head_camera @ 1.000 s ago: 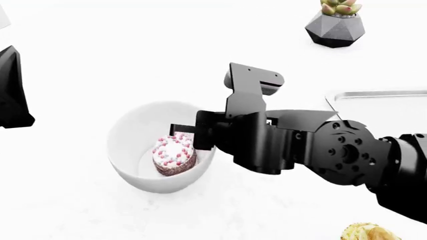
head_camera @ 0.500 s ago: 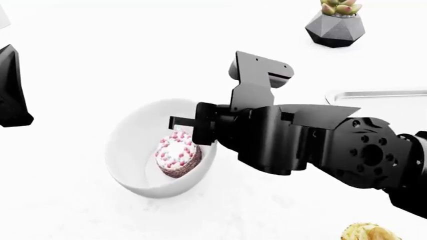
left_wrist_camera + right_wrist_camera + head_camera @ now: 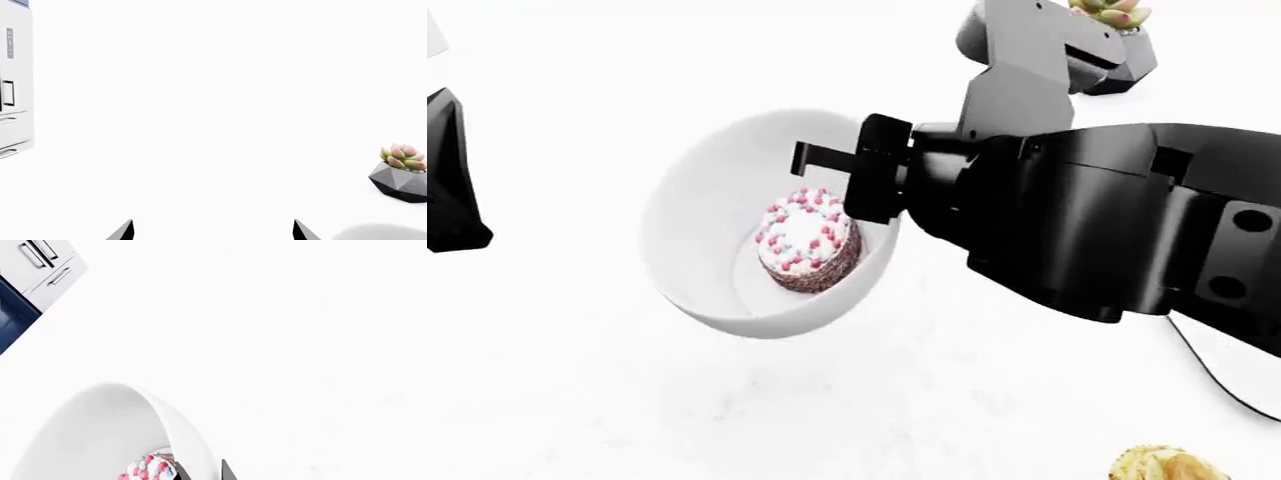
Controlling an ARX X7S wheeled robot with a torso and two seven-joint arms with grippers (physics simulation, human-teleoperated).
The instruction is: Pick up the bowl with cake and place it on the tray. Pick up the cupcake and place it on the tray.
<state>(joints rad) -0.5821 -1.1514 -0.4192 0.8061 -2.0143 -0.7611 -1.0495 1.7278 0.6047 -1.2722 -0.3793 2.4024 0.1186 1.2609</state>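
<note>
- My right gripper [image 3: 874,185] was clamped over the rim of the deep, round, glossy white bowl [image 3: 701,240], one finger inside the wall and the other hidden behind it.
- The bowl hung tilted, and I judged it clear of the white tabletop [image 3: 587,400], carried by that rim pinch alone.
- The small dark-brown layered cake with white icing and pink and red sprinkles [image 3: 809,242] sat inside, leaning against the lower wall near my finger.
- My left gripper [image 3: 212,231] held nothing; only its two dark tips showed, set well apart, facing the grey faceted plant pot [image 3: 399,181].
- Only a corner of the tray was visible, away from the bowl, so I judged the bowl not yet delivered.
- The yellow-cased cupcake with pale frosting [image 3: 1165,465] sat untouched at the table's near edge, its turn yet to come.
- I judged the first pick done, with both placements left.
</note>
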